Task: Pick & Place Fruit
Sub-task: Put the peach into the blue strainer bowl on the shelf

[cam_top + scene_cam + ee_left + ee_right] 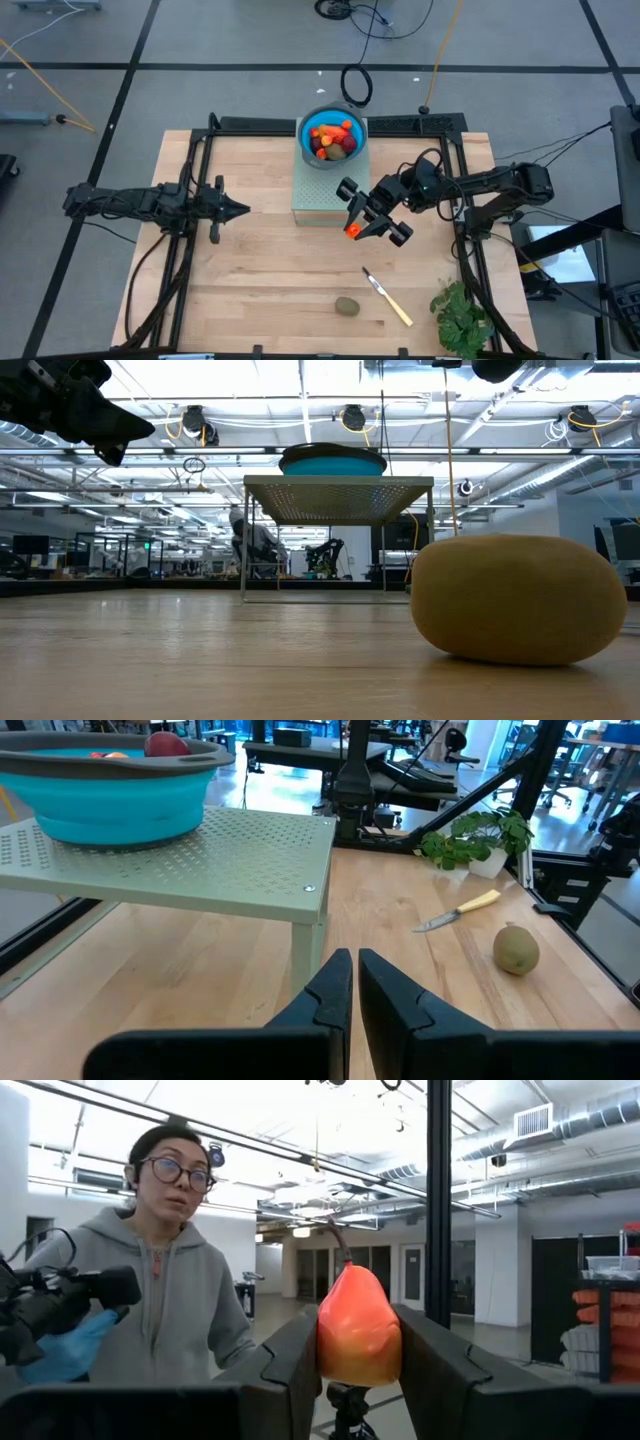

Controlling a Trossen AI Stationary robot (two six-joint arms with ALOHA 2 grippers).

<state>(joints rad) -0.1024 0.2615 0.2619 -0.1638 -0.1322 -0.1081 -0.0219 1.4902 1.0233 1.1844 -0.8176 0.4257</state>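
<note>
A red-orange pear-shaped fruit with a brown stem (358, 1335) sits between my right gripper's (360, 1342) fingers; from above it shows as an orange spot (352, 230) just in front of the stand's near edge. A blue bowl (333, 138) holding several fruit pieces stands on a pale green perforated stand (318, 195). A brown-green kiwi (347, 306) lies on the table near the near edge, large in the low view (518, 598). My left gripper (240, 210) waits shut over the table's left side, pointing at the stand (180, 850). My right gripper pinches the red-orange fruit's wide lower body (330, 1345) between its two fingers (292, 1365), one on each side. The fruit's stem end points up. It is lifted clear of the table. The gripper tips upward, toward the room's ceiling.
A cream-handled knife (388, 297) lies right of the kiwi, and a green leafy bunch (462, 318) sits at the near right corner. A black frame (440, 125) borders the table. A person in a grey hoodie (165, 1310) with a blue glove stands beyond the table.
</note>
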